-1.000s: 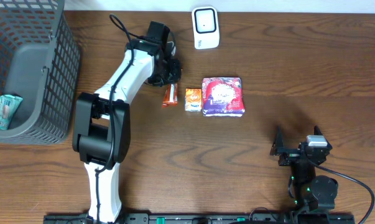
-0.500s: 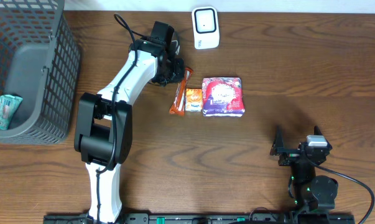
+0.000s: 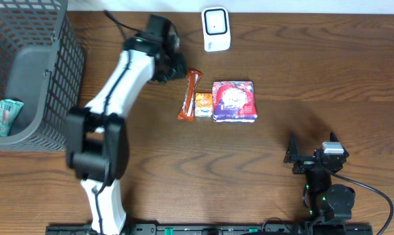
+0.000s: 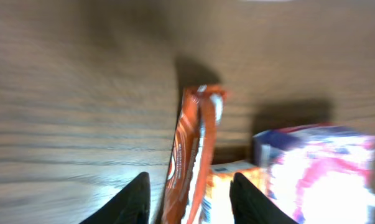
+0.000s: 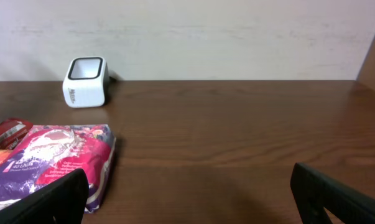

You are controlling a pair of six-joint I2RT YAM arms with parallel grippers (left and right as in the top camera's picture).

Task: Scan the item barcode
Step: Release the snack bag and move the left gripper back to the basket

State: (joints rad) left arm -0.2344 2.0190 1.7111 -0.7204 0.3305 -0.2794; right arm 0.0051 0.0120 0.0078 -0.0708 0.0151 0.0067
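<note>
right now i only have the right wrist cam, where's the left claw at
Observer: The left claw is at the far side of the table, left of the white scanner, near the far end of an orange bar.
Operator: is it gripping that bar
Observer: No. The bar lies flat on the wood, and the left wrist view shows a gap between it and each finger.
Operator: anything further left that i cant see
Observer: A grey basket sits at the table's left edge, with a teal packet inside it.
</note>
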